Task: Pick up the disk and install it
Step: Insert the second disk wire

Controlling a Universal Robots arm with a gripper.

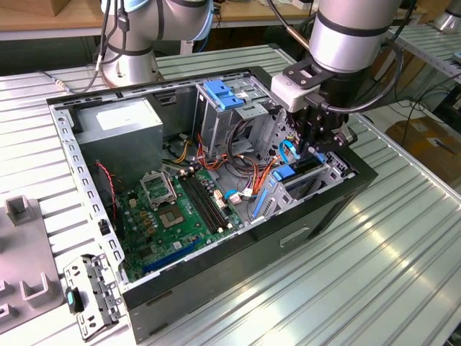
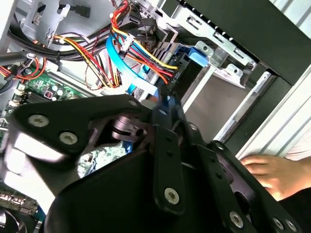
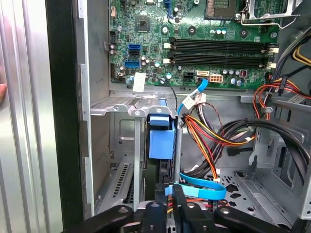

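Basically had gripper (image 1: 315, 150) pinched narrow on the disk (image 1: 301, 175), already low in its bay; probably needed straight, gentle pushing past the cables (image 3: 209, 133)

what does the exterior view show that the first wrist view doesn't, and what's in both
Only the exterior view takes in the whole open computer case on the slatted table, the grey power-supply box, the blue latch on the drive cage, and the arm lowering the gripper into the case's corner nearest the exterior view's right. Only the first wrist view looks straight down the drive bay, at a blue plastic tab standing between its metal walls. Both share the green motherboard, the coloured power cables and a light blue data cable.
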